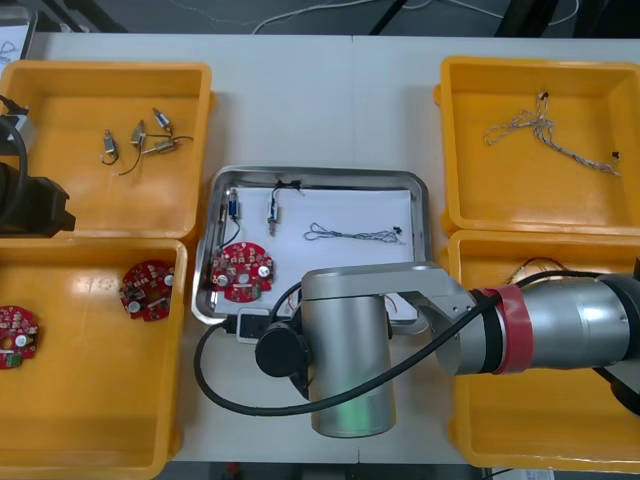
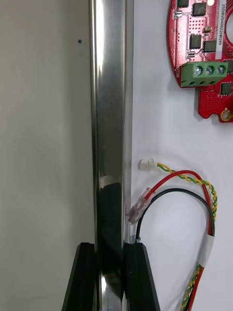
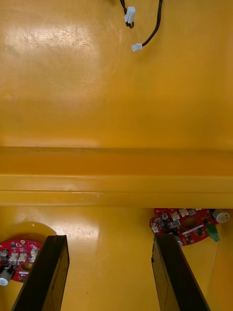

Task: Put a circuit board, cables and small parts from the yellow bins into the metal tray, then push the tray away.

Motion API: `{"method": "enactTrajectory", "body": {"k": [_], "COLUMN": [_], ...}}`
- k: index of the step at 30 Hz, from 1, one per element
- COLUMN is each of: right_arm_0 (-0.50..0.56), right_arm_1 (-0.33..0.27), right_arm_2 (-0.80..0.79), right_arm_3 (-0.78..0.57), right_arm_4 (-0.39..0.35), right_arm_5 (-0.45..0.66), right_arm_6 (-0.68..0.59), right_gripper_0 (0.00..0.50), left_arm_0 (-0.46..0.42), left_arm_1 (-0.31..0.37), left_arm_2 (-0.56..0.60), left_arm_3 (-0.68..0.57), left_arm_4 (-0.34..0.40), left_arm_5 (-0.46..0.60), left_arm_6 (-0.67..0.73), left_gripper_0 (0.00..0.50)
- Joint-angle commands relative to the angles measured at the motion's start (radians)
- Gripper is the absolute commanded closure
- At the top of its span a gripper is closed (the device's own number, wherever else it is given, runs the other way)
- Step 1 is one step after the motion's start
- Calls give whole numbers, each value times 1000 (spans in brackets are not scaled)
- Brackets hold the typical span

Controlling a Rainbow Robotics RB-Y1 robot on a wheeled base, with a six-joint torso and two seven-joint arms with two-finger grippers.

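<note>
On light table (image 1: pixel 300 130), right fingers (image 2: pixel 137 277) apparently pinch metal tray (image 2: pixel 109 121) rim; left fingers (image 3: pixel 46 272) apart.

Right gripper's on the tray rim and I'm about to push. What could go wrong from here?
1. A clear connector of the red and yellow cable lies against the rim of the metal tray, right beside the right gripper; it could get pinched or dragged.
2. Gripped at one spot, the tray may pivot into the yellow bins close on either side.
The left gripper hangs open over a left bin.
</note>
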Motion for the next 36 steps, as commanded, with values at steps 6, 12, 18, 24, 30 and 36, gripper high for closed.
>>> {"method": "enactTrajectory", "body": {"k": [6, 12, 18, 24, 30, 36], "right_arm_0": [-118, -150, -180, -206, -229, -245], "right_arm_1": [-27, -33, -35, -36, -36, -36], "right_arm_2": [15, 15, 13, 13, 13, 13], "right_arm_3": [25, 67, 105, 142, 183, 229], "right_arm_4": [10, 21, 30, 37, 37, 44], "right_arm_5": [-23, -44, -66, -87, -110, -135], "right_arm_6": [33, 52, 73, 102, 130, 148], "right_gripper_0": [500, 500, 500, 500, 500, 500], "left_arm_0": [16, 16, 16, 16, 16, 16], "left_arm_1": [-11, -11, -11, -11, -11, -11], "left_arm_2": [30, 30, 30, 30, 30, 30], "left_arm_3": [-34, -34, -34, -34, -34, -34], "left_arm_4": [3, 3, 3, 3, 3, 3], "left_arm_5": [7, 7, 7, 7, 7, 7], "left_arm_6": [91, 91, 91, 91, 91, 91], "left_gripper_0": [0, 0, 0, 0, 0, 0]}}
